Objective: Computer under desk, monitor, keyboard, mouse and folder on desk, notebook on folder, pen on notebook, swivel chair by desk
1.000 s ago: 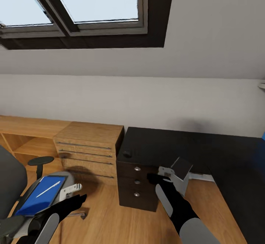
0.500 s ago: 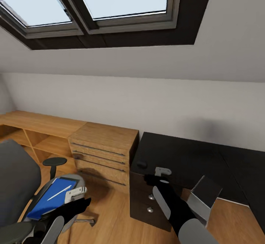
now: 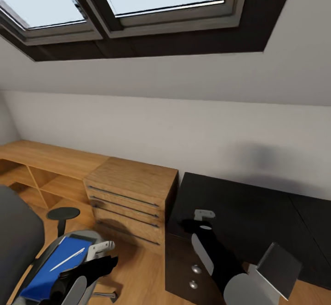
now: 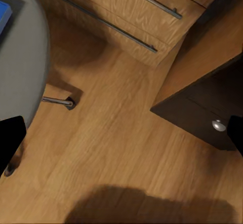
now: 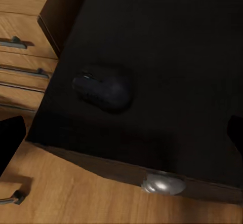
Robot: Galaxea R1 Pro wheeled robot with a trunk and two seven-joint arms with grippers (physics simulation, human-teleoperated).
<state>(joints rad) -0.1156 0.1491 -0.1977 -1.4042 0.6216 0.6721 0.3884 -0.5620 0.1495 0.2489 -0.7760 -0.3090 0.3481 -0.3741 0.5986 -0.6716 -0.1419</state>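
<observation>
Our right fingers [image 5: 121,133] stand wide above the worktop [image 5: 167,41]; the mouse [image 5: 103,88] lies at 11 o'clock between them, untouched.

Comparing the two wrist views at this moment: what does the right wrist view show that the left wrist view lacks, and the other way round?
The right wrist view looks down on the desk top, with the mouse lying near its corner. The left wrist view looks at the wooden floor, the grey seat edge of the swivel chair, a blue corner of the folder on it, and a chrome chair leg. Both share the light wooden drawer unit and a round desk drawer knob.
</observation>
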